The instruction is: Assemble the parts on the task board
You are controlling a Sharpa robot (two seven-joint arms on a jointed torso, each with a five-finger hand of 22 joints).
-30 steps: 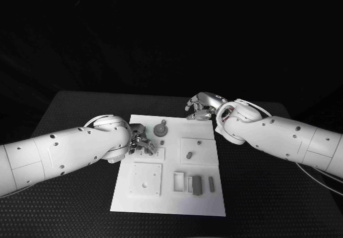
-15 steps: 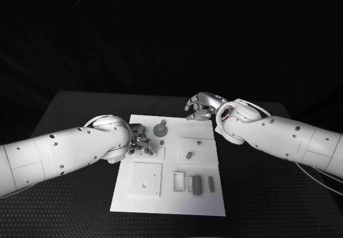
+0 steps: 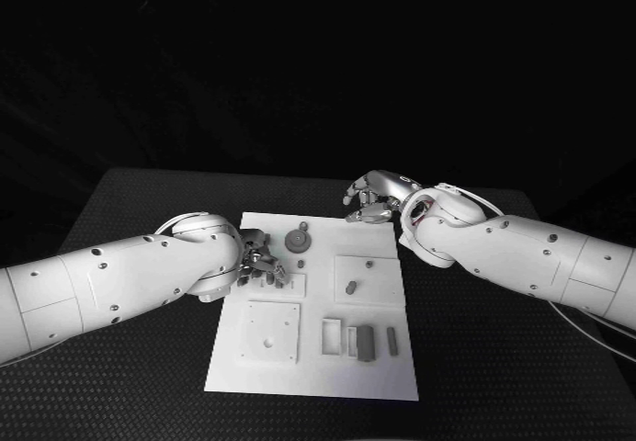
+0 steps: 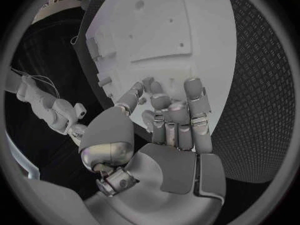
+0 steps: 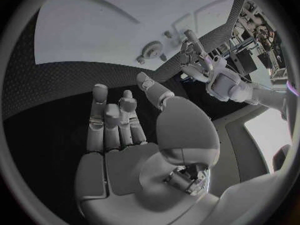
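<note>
The white task board lies in the middle of the black table. My left hand hangs over the board's far-left part, its fingertips curled down onto a small square plate. In the left wrist view the fingers curl toward the thumb over the board; whether they pinch a small part is hidden. A grey gear lies just beyond this hand. My right hand hovers at the board's far right corner. In the right wrist view its fingers are spread and hold nothing.
A short peg stands in the right square plate. A larger square plate lies nearer me, beside a slotted holder and a grey bar. Black table surface surrounds the board.
My left hand's fingers have stayed curled over the small plate. The right hand has stayed where it was.
</note>
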